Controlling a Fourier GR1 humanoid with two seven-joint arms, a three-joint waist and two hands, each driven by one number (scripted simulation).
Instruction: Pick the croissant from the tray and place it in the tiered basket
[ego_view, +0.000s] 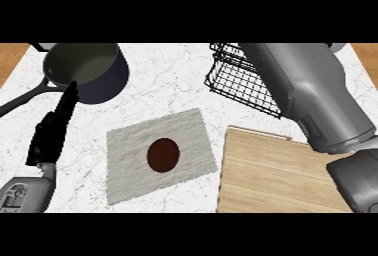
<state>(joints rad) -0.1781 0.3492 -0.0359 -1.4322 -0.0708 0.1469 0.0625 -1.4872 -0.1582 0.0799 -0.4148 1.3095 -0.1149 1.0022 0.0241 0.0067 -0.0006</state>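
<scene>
- Nearest the camera, the right forearm (310, 100) crosses the right side of the frame from lower right toward the upper centre; its hand lies beyond the top edge and does not show, so the state of its fingers cannot be told.
- Left hand (55, 127) stands at the left edge of the frame, black fingers straight and pointing up toward the saucepan (85, 70). It is released and holds nothing. Judged at rest.
- Croissant (163, 154) appears as a dark brown oval at centre frame, lying on a pale, cloth-like square tray (125, 170). Its long axis runs nearly top to bottom of the frame, tilted slightly to the right at the top.
- Tiered basket (244, 85), black wire, sits at upper right, partly covered by the right forearm.
- Wooden board (277, 175) fills the lower right, just beside the tray.
- Governing relation: the croissant lies to the right of and somewhat below the left hand's fingertips, near but not touching. The right arm extends past it toward the basket.
- Judgement: no hand holds the croissant; the pick is not yet made. The left hand is the nearer visible hand, while the basket lies on the right arm's side.
</scene>
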